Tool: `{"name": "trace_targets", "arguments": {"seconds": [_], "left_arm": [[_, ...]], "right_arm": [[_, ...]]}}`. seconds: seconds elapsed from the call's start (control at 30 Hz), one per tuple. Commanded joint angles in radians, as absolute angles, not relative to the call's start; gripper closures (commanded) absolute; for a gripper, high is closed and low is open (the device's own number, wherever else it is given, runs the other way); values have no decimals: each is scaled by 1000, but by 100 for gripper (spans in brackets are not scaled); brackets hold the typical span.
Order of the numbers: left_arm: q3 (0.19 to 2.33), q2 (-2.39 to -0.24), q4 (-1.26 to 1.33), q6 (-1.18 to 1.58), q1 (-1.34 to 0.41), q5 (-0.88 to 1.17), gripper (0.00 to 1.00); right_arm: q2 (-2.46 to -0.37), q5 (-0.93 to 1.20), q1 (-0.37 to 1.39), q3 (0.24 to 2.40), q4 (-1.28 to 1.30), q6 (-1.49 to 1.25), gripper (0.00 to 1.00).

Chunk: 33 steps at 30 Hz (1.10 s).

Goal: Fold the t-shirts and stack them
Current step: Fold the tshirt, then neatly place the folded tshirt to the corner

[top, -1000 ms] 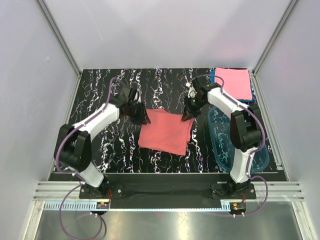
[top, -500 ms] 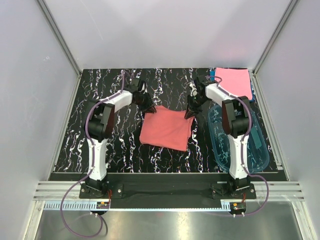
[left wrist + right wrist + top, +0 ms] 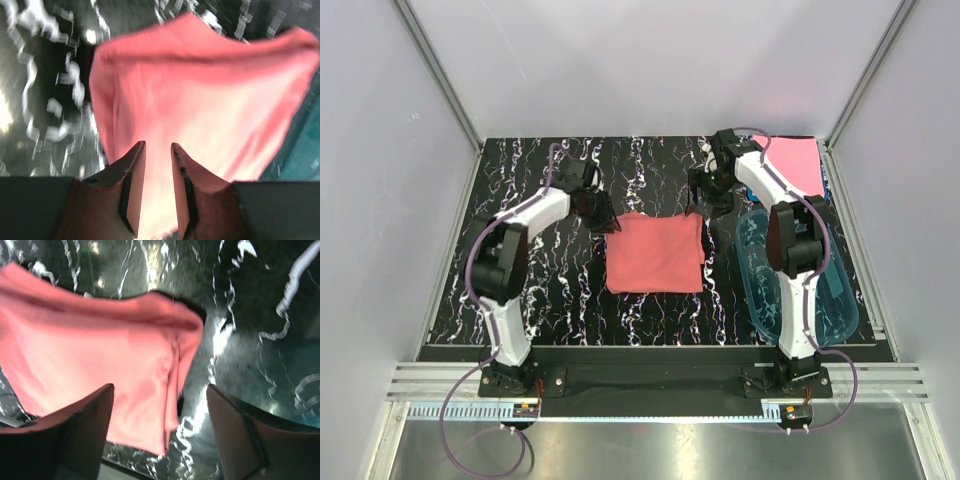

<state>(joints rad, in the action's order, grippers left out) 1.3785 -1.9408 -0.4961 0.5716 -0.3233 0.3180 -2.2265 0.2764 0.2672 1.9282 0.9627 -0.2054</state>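
Note:
A salmon t-shirt (image 3: 655, 252) lies folded into a rough square in the middle of the black marbled table (image 3: 550, 290). My left gripper (image 3: 608, 218) sits at its far left corner. In the left wrist view its jaws (image 3: 158, 145) stand narrowly apart with the salmon cloth (image 3: 200, 100) running between them. My right gripper (image 3: 705, 203) hovers by the far right corner, wide open (image 3: 160, 386), with the shirt's edge (image 3: 100, 355) lying free below it. A folded pink t-shirt (image 3: 790, 165) rests on a blue one (image 3: 826, 186) at the far right corner.
A clear blue plastic tub (image 3: 844, 305) stands along the right side, close beside the salmon shirt and under the right arm. It shows as a teal patch (image 3: 306, 142) in the left wrist view. Grey walls enclose the table on three sides.
The right gripper has opened and let go of the shirt's far right corner. The shirt has been dragged toward the far side and now lies squarer. The left gripper stays on its corner.

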Motion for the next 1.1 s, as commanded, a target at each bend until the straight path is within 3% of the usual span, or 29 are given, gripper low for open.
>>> {"name": "trace_targets", "arguments": {"seconds": [0.0,0.13,0.4,0.63,0.83,1.07], "left_arm": [[1318,-1751,-508,538,-321,296,67],[1253,-1619,-520,540,-339,328,64],[1198,-1537,-568,555,-475,229,45],[1227,-1506,-580,491,-852,-106,31],[1233,-1627,-503,306,-1083,-314,31],[1241,-1807,-333,91,-1184,-457,42]], "right_arm": [[-2118,265,259,1905,1002,-175,15],[-2099,299,252,1845,979,-169,9],[-2111,408,236,1781,917,-199,9],[-2045,385,232,1732,934,-218,10],[-1939,331,198,1767,1040,-232,9],[-1867,385,144,1766,1062,-238,9]]}}
